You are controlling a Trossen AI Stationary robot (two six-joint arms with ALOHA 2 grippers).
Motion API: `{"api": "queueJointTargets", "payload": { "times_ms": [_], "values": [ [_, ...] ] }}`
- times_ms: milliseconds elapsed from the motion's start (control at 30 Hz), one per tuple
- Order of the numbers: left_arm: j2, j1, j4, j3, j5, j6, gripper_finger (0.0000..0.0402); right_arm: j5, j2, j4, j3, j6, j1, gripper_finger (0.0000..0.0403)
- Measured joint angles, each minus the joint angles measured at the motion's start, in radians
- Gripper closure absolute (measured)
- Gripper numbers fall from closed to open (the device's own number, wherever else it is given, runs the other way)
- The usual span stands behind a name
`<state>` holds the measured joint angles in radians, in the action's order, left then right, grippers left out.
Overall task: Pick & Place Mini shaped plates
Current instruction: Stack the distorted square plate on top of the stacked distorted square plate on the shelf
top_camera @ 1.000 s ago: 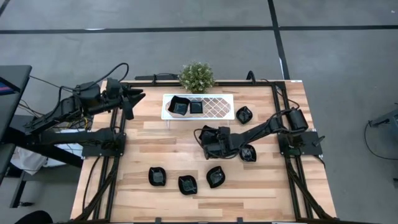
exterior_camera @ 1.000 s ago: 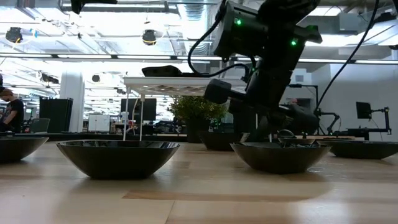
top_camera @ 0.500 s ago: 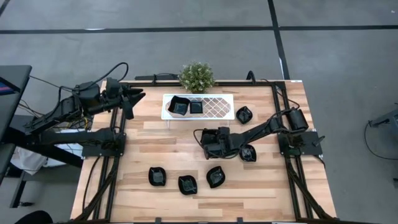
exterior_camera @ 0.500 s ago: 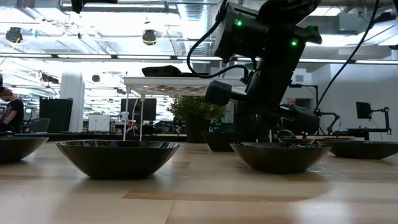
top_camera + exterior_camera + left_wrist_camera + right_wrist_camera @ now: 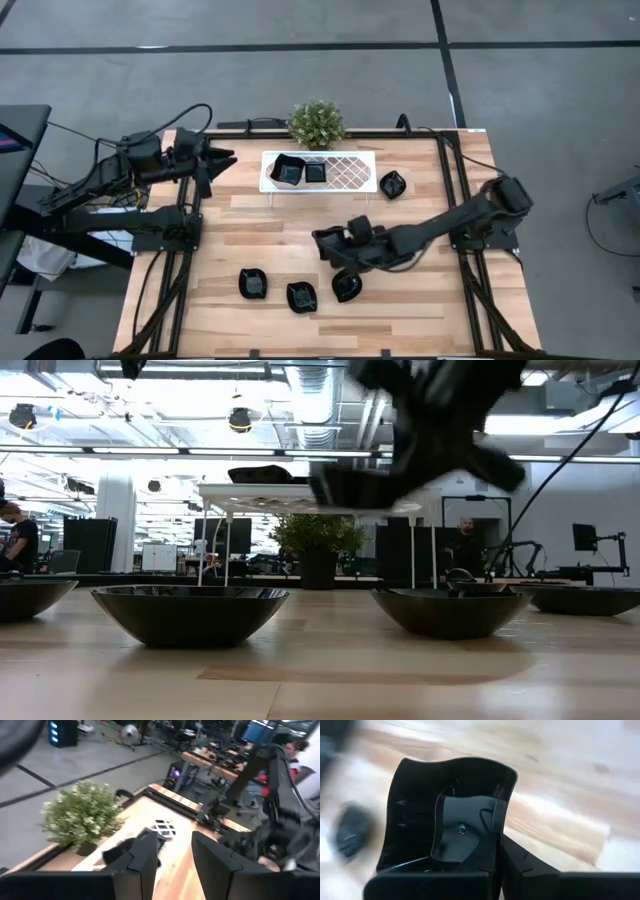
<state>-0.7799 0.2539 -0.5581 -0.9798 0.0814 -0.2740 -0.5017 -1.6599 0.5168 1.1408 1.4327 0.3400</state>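
My right gripper (image 5: 330,243) is shut on a small glossy black plate (image 5: 445,810) and holds it in the air over the table's middle, just beyond a plate (image 5: 347,287) in the near row. The held plate is a dark blur in the low view (image 5: 350,490). Two more plates (image 5: 253,284) (image 5: 301,296) lie in that row. Another (image 5: 392,184) lies right of the white lattice tray (image 5: 345,172), which holds two plates (image 5: 288,170) (image 5: 315,172). My left gripper (image 5: 218,160) is open and empty at the far left, and it also shows in its own wrist view (image 5: 175,860). My right gripper holds the plate by its rim on the side nearest the wrist (image 5: 470,865). One finger (image 5: 462,832) lies inside the hollow and the other (image 5: 525,867) is outside, under the wall. The plate is lifted clear of the table, its hollow facing the wrist camera.
A small green potted plant (image 5: 317,122) stands behind the tray at the far edge. Black frame rails run along the table's left side (image 5: 185,270) and right side (image 5: 470,280). Bare wood lies between the tray and the near row of plates.
My right gripper has shut on the plate and quickly lifted it, and it now stands close to the near row. Its arm has stretched out higher across the table. My left arm has kept still.
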Motion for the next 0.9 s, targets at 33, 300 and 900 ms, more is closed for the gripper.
{"api": "queueJointTargets", "payload": {
  "times_ms": [33,300,900],
  "values": [
    [-0.005,0.000,0.001,0.000,-0.017,-0.006,0.0279,-0.018,0.029,-0.009,0.000,-0.049,0.006,0.0400],
    [-0.110,-0.066,0.061,0.000,-0.071,-0.031,0.0255,-0.251,0.197,-0.138,0.001,-0.458,-0.023,0.0401],
    [-0.403,-0.131,0.558,0.000,-0.049,0.032,0.0203,-0.763,0.249,-0.541,0.000,-1.375,-0.151,0.0402]
  ]
}}
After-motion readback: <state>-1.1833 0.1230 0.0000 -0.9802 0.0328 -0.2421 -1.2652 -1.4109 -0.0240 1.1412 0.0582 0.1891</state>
